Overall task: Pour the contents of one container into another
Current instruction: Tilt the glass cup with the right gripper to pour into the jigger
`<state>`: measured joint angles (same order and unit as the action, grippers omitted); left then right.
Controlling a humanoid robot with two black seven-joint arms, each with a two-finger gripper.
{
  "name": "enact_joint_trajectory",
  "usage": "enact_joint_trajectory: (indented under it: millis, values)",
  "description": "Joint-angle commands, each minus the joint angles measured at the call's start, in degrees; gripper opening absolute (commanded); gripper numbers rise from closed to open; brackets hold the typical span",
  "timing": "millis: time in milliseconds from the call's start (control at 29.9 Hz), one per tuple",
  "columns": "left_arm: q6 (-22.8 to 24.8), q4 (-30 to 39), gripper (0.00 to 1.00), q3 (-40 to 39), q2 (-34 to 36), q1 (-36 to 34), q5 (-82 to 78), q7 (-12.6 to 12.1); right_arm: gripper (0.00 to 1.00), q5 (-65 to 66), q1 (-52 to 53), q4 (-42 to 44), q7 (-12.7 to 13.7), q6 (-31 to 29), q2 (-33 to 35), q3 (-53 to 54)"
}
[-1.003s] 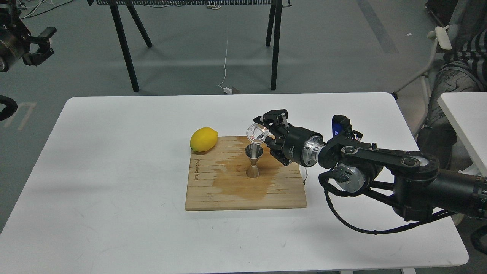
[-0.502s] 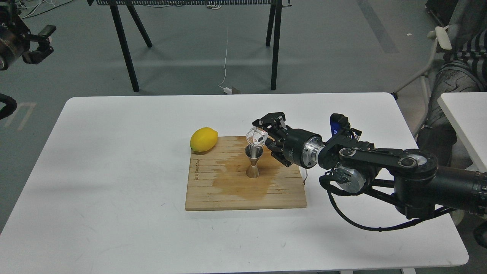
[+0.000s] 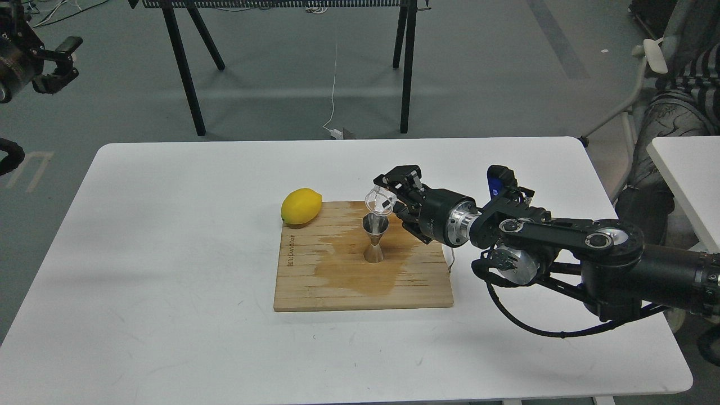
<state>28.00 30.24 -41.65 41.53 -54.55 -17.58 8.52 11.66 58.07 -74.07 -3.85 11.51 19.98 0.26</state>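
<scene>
The steel jigger [image 3: 375, 239] stands upright on the wooden board [image 3: 337, 281], which shows a wet stain around it. Right above the jigger's mouth the small clear glass cup [image 3: 379, 200] is tipped over, mouth down and to the left. My right gripper [image 3: 389, 198] comes in from the right and is shut on the cup. My left gripper [image 3: 59, 63] hangs at the top left corner, high off the table and far from the board; its fingers look spread apart with nothing between them.
A yellow lemon [image 3: 301, 206] rests on the board's far left corner. The white table [image 3: 169, 253] carries the board. Black trestle legs [image 3: 185, 67] stand behind it. A seated person [image 3: 680, 107] and a second table edge [image 3: 683, 185] are at the right.
My right gripper has stayed almost still with the cup, which stays tipped over the jigger. The left gripper has stayed in place.
</scene>
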Motion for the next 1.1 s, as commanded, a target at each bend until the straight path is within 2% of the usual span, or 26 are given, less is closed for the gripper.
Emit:
enact_joint_trajectory:
  millis: [0, 1070]
  values:
    - [0.0, 0.0, 1.0, 0.0, 0.0, 0.1, 0.0, 0.0, 0.02, 0.1, 0.4, 0.4, -0.1, 0.0, -0.4, -0.1]
    - [0.0, 0.0, 1.0, -0.1, 0.2, 0.0, 0.0, 0.0, 0.02, 6.1, 4.4, 0.7, -1.2, 0.8, -1.1, -6.1]
